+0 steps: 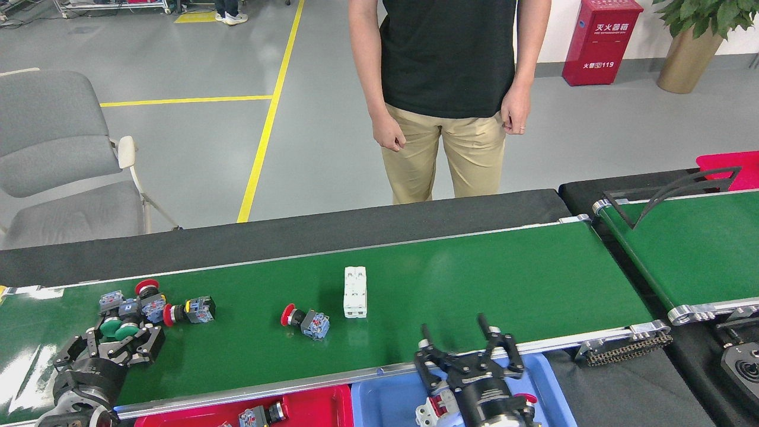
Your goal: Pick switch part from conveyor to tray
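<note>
The right gripper (458, 336) is hanging wide open over the blue tray (385, 400); the white switch part (355, 292) is lying up-left of it.

The left gripper (121, 332) is closing around green buttons (118, 327).

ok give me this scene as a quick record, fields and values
conveyor: carries five switch parts
white breaker: mid-belt, alone
red button switch: just left of breaker
left gripper: closed around green button part
right gripper: open, empty, above blue tray
red tray: holds a switch part
person: standing behind belt
</note>
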Available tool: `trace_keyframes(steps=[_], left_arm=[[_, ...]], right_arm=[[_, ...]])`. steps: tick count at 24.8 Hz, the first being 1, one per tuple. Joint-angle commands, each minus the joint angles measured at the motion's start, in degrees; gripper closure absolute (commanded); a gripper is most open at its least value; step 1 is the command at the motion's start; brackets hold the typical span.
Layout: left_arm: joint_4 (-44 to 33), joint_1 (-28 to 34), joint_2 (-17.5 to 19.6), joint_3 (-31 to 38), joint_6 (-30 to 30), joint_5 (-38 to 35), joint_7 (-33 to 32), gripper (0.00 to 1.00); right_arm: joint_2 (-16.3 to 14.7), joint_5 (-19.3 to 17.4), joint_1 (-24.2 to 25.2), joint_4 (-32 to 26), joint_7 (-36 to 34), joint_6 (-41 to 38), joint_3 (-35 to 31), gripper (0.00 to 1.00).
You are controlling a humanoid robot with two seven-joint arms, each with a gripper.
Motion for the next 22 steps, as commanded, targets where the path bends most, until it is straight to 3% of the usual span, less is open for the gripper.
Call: trace_keyframes(steps=[1, 4, 7, 11, 12, 13, 16, 19, 22], left_arm=[[-5.34, 2.75, 0.37, 1.62, -5.74, 0.66, 0.74, 0.74], [-14.57, 11.2, 0.28, 3.64, -16.91, 0.75, 0.74, 0.73], [-23.09, 21.83, -0.94, 7.42, -32.47, 0.75, 0.65, 0.67], [-26.53, 27.9, -5.6, 9.09, -32.47, 0.49, 0.39, 0.29], [-26.79, 28.6, -6.04, 9.27, -32.47, 0.49, 0.39, 0.09], [-26.79, 28.86, -6.22, 9.44, -32.47, 0.49, 0.57, 0.01], [-26.61, 29.13, -6.31, 11.2, -32.47, 0.66, 0.65, 0.0], [-26.7, 29.21, -7.8, 12.43, -32.47, 0.66, 0.65, 0.0], [-26.7, 29.65, -12.54, 19.45, -32.47, 0.66, 0.65, 0.0]], right_arm=[[-0.55, -0.09, -0.11, -0.69, -0.59, 0.11, -1.84, 0.02], [-1.34, -0.09, -0.11, -0.77, -0.59, 0.11, -4.21, 0.02], [-1.78, -0.09, 0.6, -0.77, -0.59, 0.11, -6.41, 0.02], [-2.13, -0.09, 1.39, -1.04, -0.68, 0.11, -7.2, 0.02], [-2.48, -0.09, 1.56, -1.12, -0.68, 0.11, -7.2, 0.02], [-3.18, 0.0, 1.83, -1.3, -0.68, 0.11, -7.2, 0.02], [-4.68, -0.09, 2.36, -3.15, -0.68, -0.33, -7.2, 0.02], [-7.14, -0.27, 6.22, -6.49, -3.58, -1.82, -7.2, 0.02], [-10.83, -3.34, 8.77, -6.93, -9.11, -6.48, -7.37, 0.02]])
